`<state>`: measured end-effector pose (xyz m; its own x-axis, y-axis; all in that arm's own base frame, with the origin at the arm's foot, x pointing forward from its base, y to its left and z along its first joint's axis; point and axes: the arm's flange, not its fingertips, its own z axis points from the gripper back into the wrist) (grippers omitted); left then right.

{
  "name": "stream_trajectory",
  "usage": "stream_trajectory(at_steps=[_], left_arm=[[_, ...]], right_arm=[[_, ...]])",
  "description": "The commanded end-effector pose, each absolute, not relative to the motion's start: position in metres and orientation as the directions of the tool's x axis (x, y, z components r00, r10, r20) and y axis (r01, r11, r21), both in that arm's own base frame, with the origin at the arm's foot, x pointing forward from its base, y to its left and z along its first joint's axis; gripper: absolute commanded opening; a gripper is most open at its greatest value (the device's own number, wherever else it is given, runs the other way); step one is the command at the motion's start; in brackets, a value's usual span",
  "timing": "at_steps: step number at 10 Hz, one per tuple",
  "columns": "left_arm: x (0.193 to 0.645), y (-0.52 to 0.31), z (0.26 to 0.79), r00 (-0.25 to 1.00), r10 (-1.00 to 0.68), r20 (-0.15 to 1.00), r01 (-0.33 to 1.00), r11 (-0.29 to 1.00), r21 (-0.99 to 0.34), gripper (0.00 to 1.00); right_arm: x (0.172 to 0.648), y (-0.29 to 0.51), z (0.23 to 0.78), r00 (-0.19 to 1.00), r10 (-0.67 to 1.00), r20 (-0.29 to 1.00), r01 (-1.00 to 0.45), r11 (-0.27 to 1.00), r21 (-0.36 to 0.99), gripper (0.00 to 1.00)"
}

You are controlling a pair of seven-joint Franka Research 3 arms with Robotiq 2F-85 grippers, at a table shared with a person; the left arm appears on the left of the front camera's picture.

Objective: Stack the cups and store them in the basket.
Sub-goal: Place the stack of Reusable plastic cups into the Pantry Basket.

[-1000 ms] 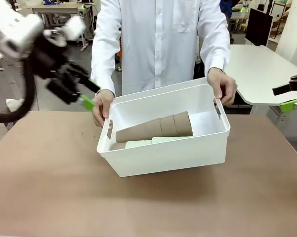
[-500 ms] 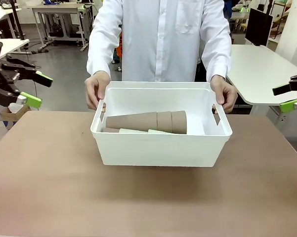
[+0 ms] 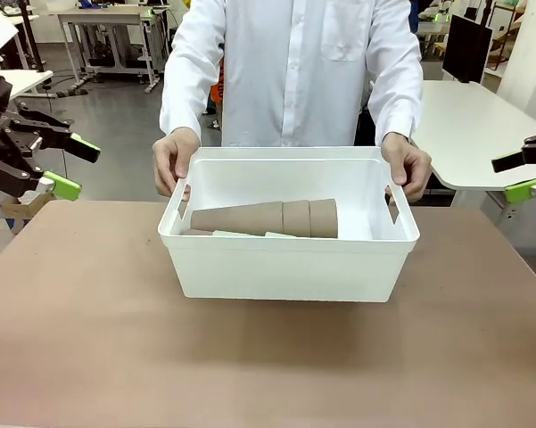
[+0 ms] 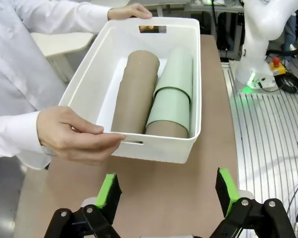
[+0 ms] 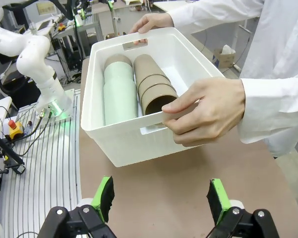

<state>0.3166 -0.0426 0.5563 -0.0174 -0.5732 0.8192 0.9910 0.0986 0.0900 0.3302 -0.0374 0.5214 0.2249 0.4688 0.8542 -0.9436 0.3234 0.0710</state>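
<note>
1. Table: brown top, bare in front of and to both sides of the basket.
2. Basket: held up above mid-table toward the far edge, a person's hands gripping both short-side rims.
3. Cups: two nested stacks, brown and mint, lying on their sides inside the basket.
4. Left gripper: off the table's left edge, jaws wide apart, holding nothing.
5. Right gripper: past the right edge, jaws wide apart, holding nothing.
</note>
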Motion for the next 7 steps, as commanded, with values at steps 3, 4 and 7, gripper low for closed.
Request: stream_trajectory(at_steps=[3, 4, 7], left_arm=[[0.3175, -0.0423, 0.56, -0.015, -0.562, 0.827, 0.991, 0.101, 0.087, 1.0], [0.3175, -0.0423, 0.56, -0.015, -0.562, 0.827, 0.991, 0.101, 0.087, 1.0], [0.3175, -0.0423, 0.56, -0.015, -0.562, 0.827, 0.991, 0.101, 0.087, 1.0]], right_arm=[[0.3322, -0.0363, 0.5243, 0.213, 0.451, 0.866, -0.945, 0.321, 0.066, 1.0], [0.3322, -0.0363, 0.5243, 0.213, 0.451, 0.866, -0.945, 0.321, 0.066, 1.0], [0.3322, -0.0363, 0.5243, 0.213, 0.451, 0.866, -0.945, 0.321, 0.066, 1.0]])
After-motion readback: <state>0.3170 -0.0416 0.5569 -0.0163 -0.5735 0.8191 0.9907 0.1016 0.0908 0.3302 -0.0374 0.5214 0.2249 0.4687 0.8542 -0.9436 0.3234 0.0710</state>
